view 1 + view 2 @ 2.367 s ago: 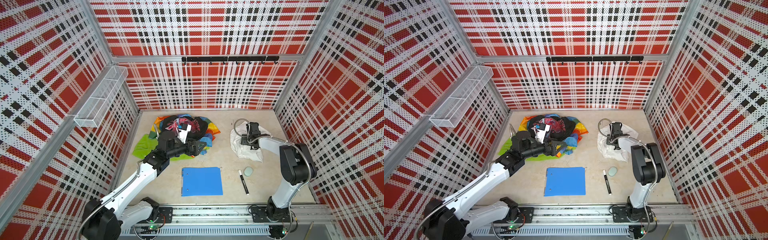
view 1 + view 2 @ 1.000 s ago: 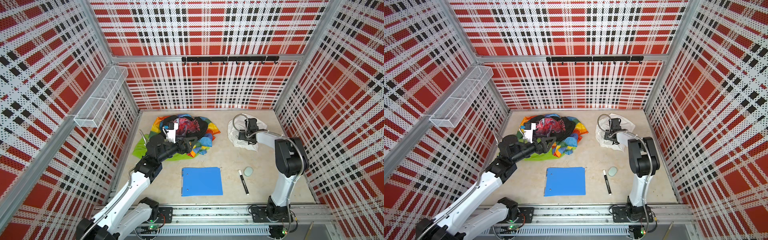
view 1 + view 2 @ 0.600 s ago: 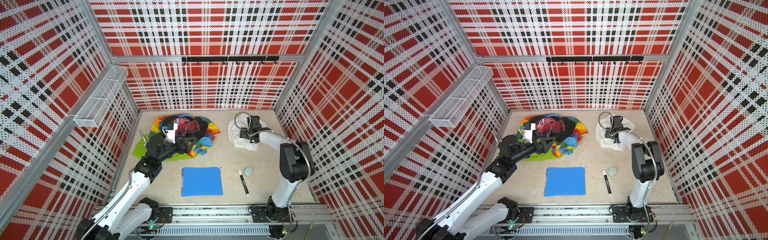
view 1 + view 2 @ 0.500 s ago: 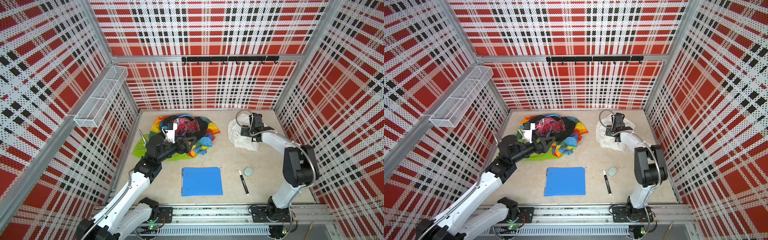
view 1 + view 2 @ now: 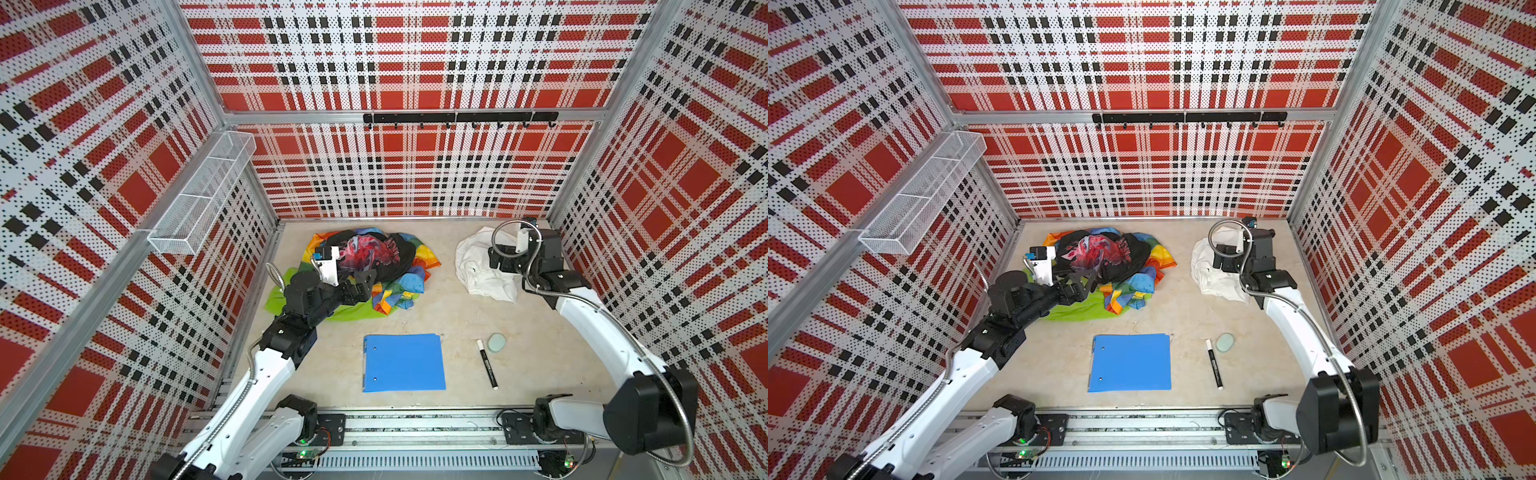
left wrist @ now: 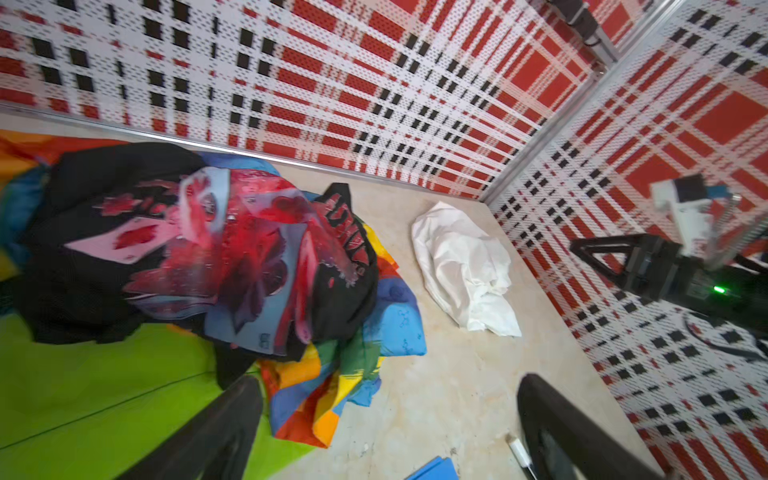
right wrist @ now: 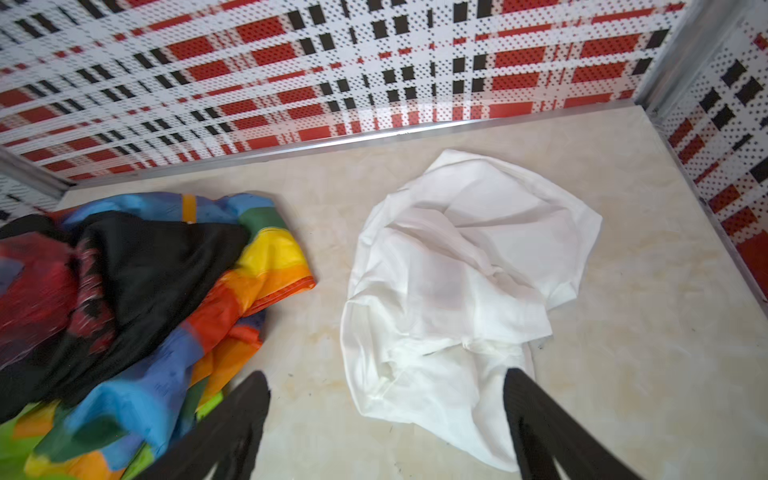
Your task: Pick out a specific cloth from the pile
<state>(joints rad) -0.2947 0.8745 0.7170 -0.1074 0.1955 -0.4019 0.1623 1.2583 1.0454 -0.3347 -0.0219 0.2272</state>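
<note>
Cloth (image 7: 457,291) lying clear of pile (image 5: 386,266), right tool (image 7: 384,376) spread and empty — plain only in wrist view, left tool (image 6: 388,380) spread

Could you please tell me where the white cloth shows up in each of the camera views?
Top view: the white cloth lies at the back right of the table.
Top view: the same back-right spot.
Left wrist: on bare table between the rainbow cloth and the wall corner.
Right wrist: just ahead of the open right gripper.
Shared landmark: the rainbow cloth, beside the white cloth in all four views.
</note>
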